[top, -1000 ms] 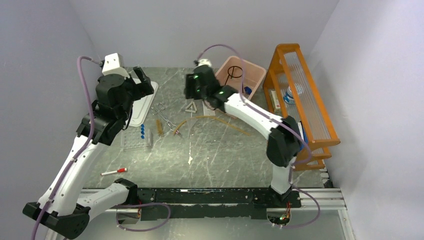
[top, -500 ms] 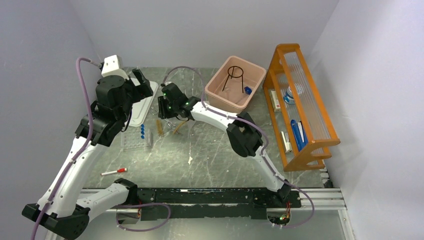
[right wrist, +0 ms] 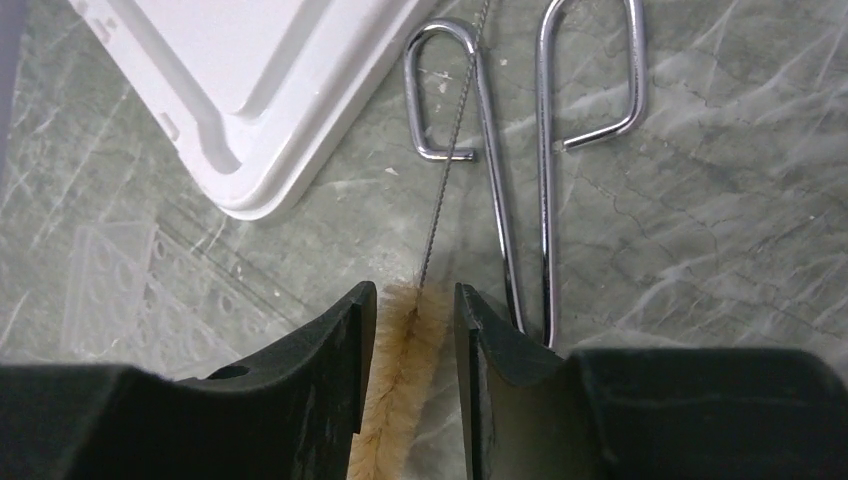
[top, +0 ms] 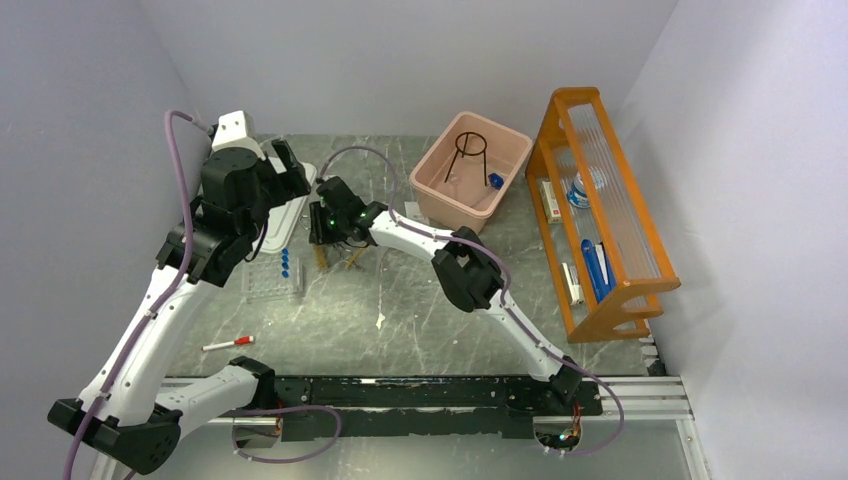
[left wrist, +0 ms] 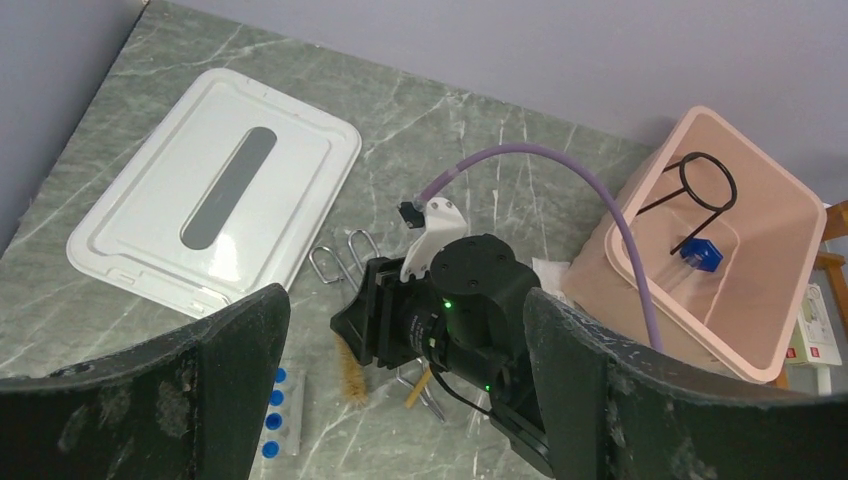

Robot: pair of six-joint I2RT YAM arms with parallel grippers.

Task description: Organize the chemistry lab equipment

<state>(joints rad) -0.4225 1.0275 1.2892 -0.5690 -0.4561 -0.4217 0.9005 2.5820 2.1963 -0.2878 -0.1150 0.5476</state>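
**Right pincer** [right wrist: 412, 292]: you had it low over the grey marbled tabletop [top: 420, 310]. Its fingers were narrowed onto the bristled head of the brown brush [right wrist: 397, 400], the one with the twisted wire stem. The bristles filled the gap between the two black fingers, and the brush lay flat on the stone. The stem ran away from the pincer and crossed one loop handle of the metal tongs [right wrist: 520, 180], which lay just beside the brush. On the brush's other side sat the corner of a flat white plastic lid [right wrist: 250, 80], with a clear well plate [right wrist: 120, 290] next to that corner.

**Left pincer** [left wrist: 402, 292]: you held it wide, with nothing between the fingers. It hung above the right wrist, looking down on it.

**Other items:**
- The blue-capped clear tubes [left wrist: 275, 398] lay in a row near the brush, on the side away from the tongs.
- The black wire ring [left wrist: 705, 185] stood on its legs inside the pink rectangular plastic bin [left wrist: 775, 260], with a small blue piece [left wrist: 697, 253] beside it.
- The orange wooden shelf [top: 600, 200] stood at the tabletop's right edge.
- The red-capped white marker [top: 228, 343] lay well apart, toward your left arm's base.
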